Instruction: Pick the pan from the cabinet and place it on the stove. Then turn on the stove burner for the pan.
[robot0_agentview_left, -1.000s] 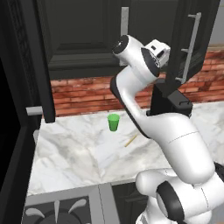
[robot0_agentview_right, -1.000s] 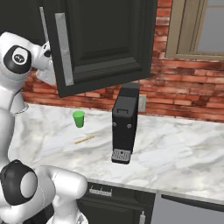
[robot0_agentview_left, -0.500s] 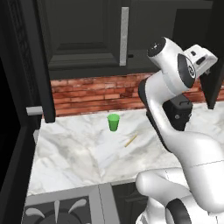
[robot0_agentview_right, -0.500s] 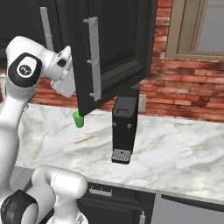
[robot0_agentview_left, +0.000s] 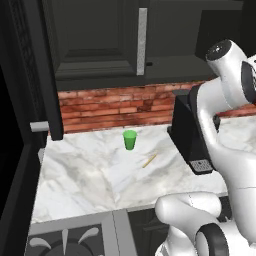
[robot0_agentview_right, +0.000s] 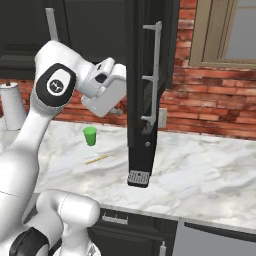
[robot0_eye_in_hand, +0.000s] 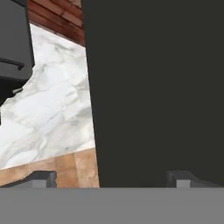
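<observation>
The cabinet hangs above the counter, its left door shut behind a silver bar handle. The right door stands swung out, edge-on in the right base view, with its handle facing right. My hand is raised just left of that door's inner face. In the hand view my gripper is open, fingertips wide apart, with the dark door panel close ahead. A corner of the stove shows at lower left. The pan is hidden.
A black coffee machine stands on the marble counter under the open door. A green cup and a thin stick lie to its left. A tall dark panel rises at the counter's left end, and a paper towel roll stands there too.
The right cabinet door has swung further open, from facing the counter to edge-on. My arm and hand have swept right along with it, jaws staying wide.
</observation>
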